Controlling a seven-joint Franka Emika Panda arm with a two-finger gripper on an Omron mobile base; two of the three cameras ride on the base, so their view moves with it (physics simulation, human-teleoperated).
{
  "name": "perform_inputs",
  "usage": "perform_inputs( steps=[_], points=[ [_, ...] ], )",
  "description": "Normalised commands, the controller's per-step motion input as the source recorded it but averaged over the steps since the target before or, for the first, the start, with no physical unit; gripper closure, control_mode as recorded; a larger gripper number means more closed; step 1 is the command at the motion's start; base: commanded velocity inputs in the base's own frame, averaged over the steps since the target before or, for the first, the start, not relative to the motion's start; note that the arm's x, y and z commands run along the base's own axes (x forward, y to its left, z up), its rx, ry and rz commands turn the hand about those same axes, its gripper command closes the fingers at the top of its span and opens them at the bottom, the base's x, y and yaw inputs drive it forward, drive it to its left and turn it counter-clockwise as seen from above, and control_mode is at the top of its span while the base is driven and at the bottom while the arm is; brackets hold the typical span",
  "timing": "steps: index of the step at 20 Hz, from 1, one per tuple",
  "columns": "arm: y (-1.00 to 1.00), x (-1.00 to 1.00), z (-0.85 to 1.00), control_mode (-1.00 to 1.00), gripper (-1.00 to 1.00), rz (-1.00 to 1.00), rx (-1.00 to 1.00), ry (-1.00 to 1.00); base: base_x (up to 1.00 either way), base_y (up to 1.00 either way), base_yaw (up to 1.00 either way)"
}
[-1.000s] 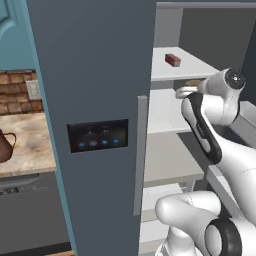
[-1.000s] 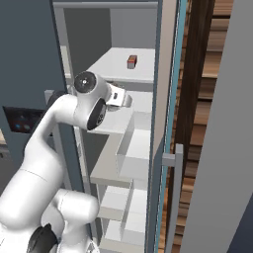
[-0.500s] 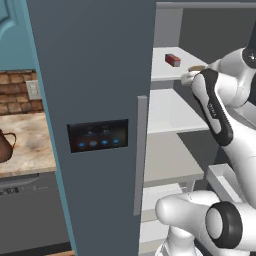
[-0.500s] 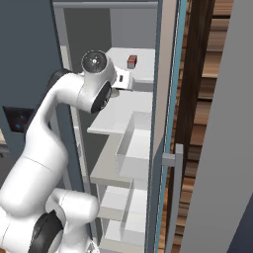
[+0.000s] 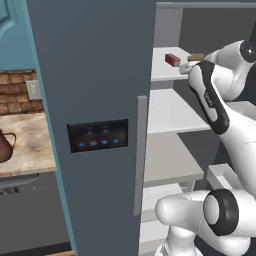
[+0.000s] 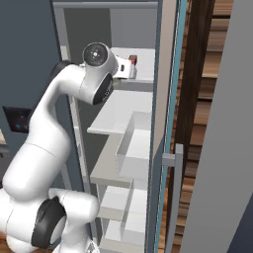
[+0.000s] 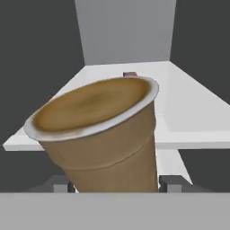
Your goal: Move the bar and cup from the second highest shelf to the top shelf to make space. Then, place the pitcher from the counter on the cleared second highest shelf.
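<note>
My gripper (image 7: 115, 182) is shut on the tan cup (image 7: 101, 130), whose base sits between the two dark fingertips (image 7: 58, 183); the cup looks tilted in the hand view. The cup (image 5: 196, 57) hangs level with the top shelf (image 5: 162, 72), at its front right. The small red bar (image 5: 172, 59) lies on that shelf, seen farther back as the bar (image 7: 130, 74) and just past my hand as the bar (image 6: 132, 60). The second highest shelf (image 5: 170, 112) below is bare. The brown pitcher (image 5: 4, 146) stands on the counter (image 5: 30, 142) at far left.
The grey cabinet door (image 5: 97, 100) with a dark control panel and a vertical handle (image 5: 141, 150) stands closed left of the shelves. A second door edge (image 6: 168, 123) runs down the right. White bins (image 6: 133, 148) sit on the lower shelves.
The arm has lifted the cup from the height of the second highest shelf up to the top shelf and carried it inward, towards the bar. The grip has not changed.
</note>
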Motion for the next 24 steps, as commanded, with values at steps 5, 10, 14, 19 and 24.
perform_inputs(
  steps=[5, 10, 14, 19, 24],
  points=[
    [-0.01, 0.38, 0.36, -1.00, 1.00, 0.00, 0.00, -0.15, 0.00, 0.00, 0.00],
    [-0.13, 0.48, 0.26, -1.00, 1.00, -0.02, 0.00, -0.01, 0.00, 0.00, 0.00],
    [-0.24, 0.49, 0.09, -1.00, 1.00, -0.01, 0.00, 0.00, 0.00, 0.00, 0.00],
    [-0.30, 0.50, 0.00, -1.00, 1.00, -0.01, 0.01, 0.00, 0.00, 0.00, 0.00],
    [-0.35, 0.43, -0.08, -1.00, 1.00, -0.01, 0.05, 0.00, 0.00, 0.00, 0.00]
  ],
)
